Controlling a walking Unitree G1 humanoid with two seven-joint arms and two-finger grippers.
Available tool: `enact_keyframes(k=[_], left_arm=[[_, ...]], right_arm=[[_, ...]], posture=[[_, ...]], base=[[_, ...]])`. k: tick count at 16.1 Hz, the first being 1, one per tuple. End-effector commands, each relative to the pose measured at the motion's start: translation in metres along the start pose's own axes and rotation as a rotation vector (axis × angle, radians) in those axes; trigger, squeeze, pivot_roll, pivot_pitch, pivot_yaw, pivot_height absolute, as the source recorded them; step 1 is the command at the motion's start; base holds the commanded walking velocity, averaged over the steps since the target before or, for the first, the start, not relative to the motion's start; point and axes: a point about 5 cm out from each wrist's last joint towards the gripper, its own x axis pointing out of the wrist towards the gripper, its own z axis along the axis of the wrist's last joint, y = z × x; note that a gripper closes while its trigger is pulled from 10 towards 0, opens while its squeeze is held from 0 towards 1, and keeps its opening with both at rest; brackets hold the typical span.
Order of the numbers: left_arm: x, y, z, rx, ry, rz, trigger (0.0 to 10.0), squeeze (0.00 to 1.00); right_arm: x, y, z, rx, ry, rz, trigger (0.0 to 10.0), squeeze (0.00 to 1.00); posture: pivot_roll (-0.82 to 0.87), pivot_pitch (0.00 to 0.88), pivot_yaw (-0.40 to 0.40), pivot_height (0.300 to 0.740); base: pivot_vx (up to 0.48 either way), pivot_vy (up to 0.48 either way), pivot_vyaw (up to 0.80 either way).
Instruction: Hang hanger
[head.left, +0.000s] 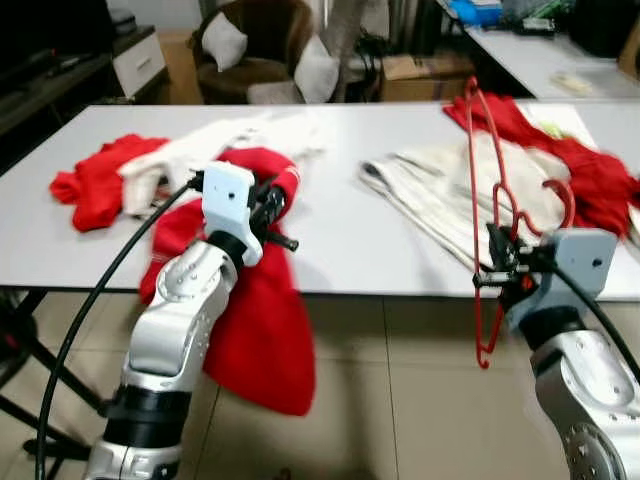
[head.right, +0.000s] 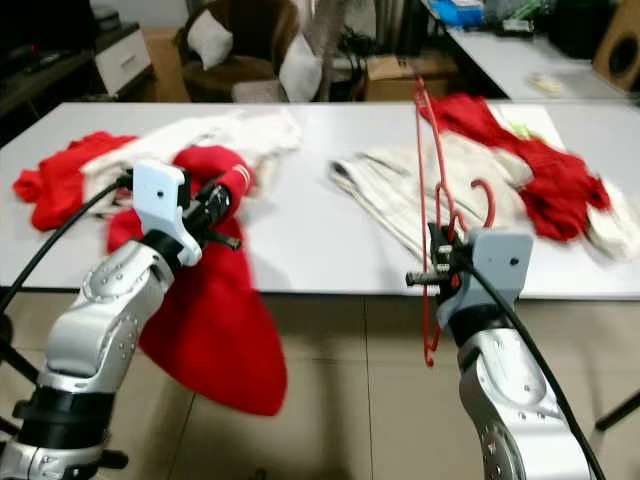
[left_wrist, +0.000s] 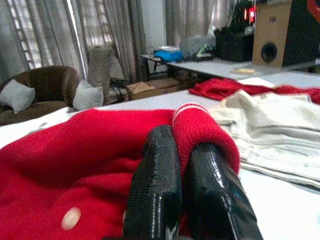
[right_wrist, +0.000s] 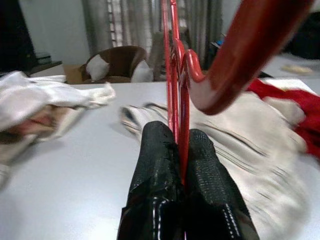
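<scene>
Two grippers clench: left gripper (head.left: 272, 212) pinches knitted red sweater (head.left: 255, 330); right gripper (head.left: 503, 262) grips thin red hanger (head.left: 497, 190).

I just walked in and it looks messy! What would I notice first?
The red hanger, held upright at the table's front edge by the right end effector. Next, the red sweater spilling off the white table, its cuff pinched in the left end effector.
</scene>
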Motion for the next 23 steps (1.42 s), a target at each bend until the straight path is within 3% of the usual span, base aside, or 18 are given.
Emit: enact_keyframes(k=[1,3,6,10,14,21,23], left_arm=[[0.003,-0.005,0.0,0.004,0.017,-0.006,10.0,0.0],[0.002,-0.006,-0.004,0.011,0.035,-0.002,10.0,0.0],[0.003,-0.003,-0.002,0.025,0.031,0.009,10.0,0.0],[0.008,0.004,0.01,-0.032,-0.024,0.03,10.0,0.0],[0.006,0.008,0.008,-0.042,-0.024,0.057,10.0,0.0],[0.006,0.006,0.009,-0.044,-0.031,0.04,10.0,0.0],[0.012,0.001,0.01,-0.033,-0.011,0.001,10.0,0.0]], right_arm=[[-0.002,-0.005,-0.001,-0.005,0.021,-0.04,10.0,0.0],[-0.004,-0.005,-0.002,-0.011,0.035,-0.057,10.0,0.0],[-0.003,0.005,0.006,-0.137,0.03,0.114,10.0,0.0],[0.001,0.012,0.021,-0.148,-0.016,0.213,10.0,0.0],[0.005,0.017,0.018,-0.218,0.001,0.26,10.0,0.0],[0.009,0.006,0.02,-0.289,0.008,0.271,10.0,0.0],[0.006,-0.004,0.02,-0.352,0.052,0.358,10.0,0.0]], posture=[[-0.2,0.0,0.114,0.74],[-0.2,0.0,0.115,0.74],[-0.2,0.007,0.121,0.74],[-0.2,0.008,0.103,0.74],[-0.2,0.008,0.084,0.74],[-0.19,0.0,0.064,0.74],[-0.19,0.0,0.064,0.74]], base=[[0.0,0.0,0.0],[0.0,0.0,0.0],[0.0,0.0,0.0],[0.143,0.0,0.0],[0.334,0.0,0.4],[0.348,0.0,0.11],[0.0,0.0,0.0]])
